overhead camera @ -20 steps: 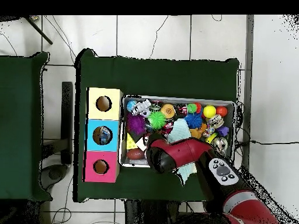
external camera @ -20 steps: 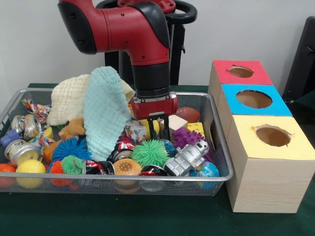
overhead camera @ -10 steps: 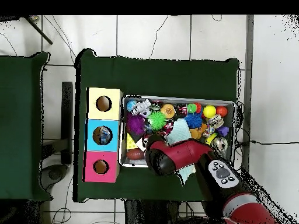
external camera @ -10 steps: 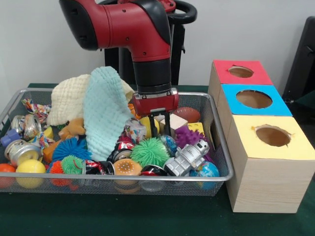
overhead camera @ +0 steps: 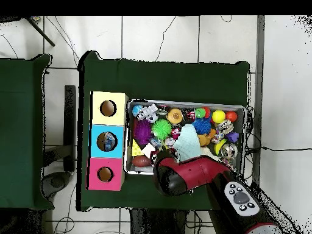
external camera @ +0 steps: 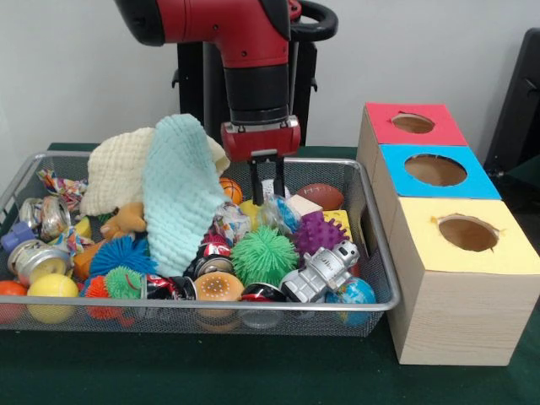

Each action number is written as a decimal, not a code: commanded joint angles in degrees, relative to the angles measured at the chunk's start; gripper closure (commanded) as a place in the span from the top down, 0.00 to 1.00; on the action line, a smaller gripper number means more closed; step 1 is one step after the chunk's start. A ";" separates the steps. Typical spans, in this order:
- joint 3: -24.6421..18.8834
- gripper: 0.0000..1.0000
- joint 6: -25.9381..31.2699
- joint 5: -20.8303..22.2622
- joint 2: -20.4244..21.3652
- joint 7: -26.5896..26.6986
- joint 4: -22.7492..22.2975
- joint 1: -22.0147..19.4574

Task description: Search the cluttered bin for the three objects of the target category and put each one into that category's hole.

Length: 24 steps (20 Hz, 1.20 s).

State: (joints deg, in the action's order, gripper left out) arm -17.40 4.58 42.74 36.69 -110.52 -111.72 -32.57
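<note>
In the front view my gripper hangs over the middle of the wire bin, a little above the pile. Its fingers are closed on a crumpled clear plastic bottle lifted just off the toys. Below it lie a green spiky ball, a purple spiky ball and a silver robot toy. A mint cloth and a cream cloth cover the left of the pile. From overhead the arm hides the gripper.
Three hole-topped boxes stand right of the bin: red, blue, yellow. Cans, a yellow ball, a toy football and a globe ball crowd the bin. Overhead, the boxes sit left of the bin.
The gripper dipped into the pile beside the green spiky ball, then rose and shifted slightly left, bringing the crumpled clear plastic bottle up with it. The green ball shifted a little.
</note>
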 commanded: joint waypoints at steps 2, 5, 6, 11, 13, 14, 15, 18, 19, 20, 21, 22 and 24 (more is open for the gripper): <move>-4.20 0.00 7.75 -2.40 3.41 0.04 -4.69 -2.38; -4.78 0.00 8.60 -2.90 3.84 0.35 -5.47 -2.80; -4.87 0.00 8.75 -3.01 4.11 0.41 -5.68 -2.84; -4.23 0.00 8.51 -2.88 4.34 0.15 -5.70 -1.99; -4.60 0.00 9.55 -3.48 5.33 0.61 -6.39 -2.13; -4.74 0.00 9.80 -3.77 6.19 0.65 -6.98 -2.12; -4.98 0.00 9.94 -3.93 6.93 0.80 -7.41 -2.12; -5.89 0.00 10.68 -4.43 8.56 1.50 -9.53 -2.95; -6.28 0.00 11.08 -4.59 8.98 1.90 -10.03 -3.27; -6.48 0.00 11.33 -4.83 9.47 1.96 -10.55 -3.45; -6.69 0.00 11.57 -5.06 9.95 2.02 -11.07 -3.62; -6.89 0.00 11.82 -5.30 10.44 2.08 -11.59 -3.80; -7.78 0.00 12.61 -6.10 11.59 2.35 -12.75 -4.43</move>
State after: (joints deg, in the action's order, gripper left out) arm -19.88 9.07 39.51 44.94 -110.52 -120.83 -35.22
